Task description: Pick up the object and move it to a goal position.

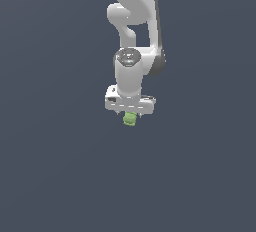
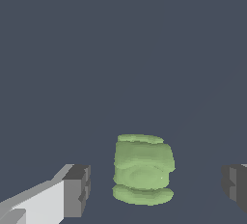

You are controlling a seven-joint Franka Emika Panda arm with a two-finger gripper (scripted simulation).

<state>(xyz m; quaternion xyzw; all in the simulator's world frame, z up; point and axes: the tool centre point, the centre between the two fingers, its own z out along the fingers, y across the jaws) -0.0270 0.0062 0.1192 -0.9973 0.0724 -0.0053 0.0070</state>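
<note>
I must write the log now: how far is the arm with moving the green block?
Done: the tool straddles the green block. In hand: the grasp; the fingers stand apart, gaps on both sides. Left: closing, lifting, carrying to the goal, which is not visible.

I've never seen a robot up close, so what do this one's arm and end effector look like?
The glossy white, rounded arm has dark grey joint bands and a round grey cap. Its flat white end effector carries two white fingers with dark grey ridged pads.
</note>
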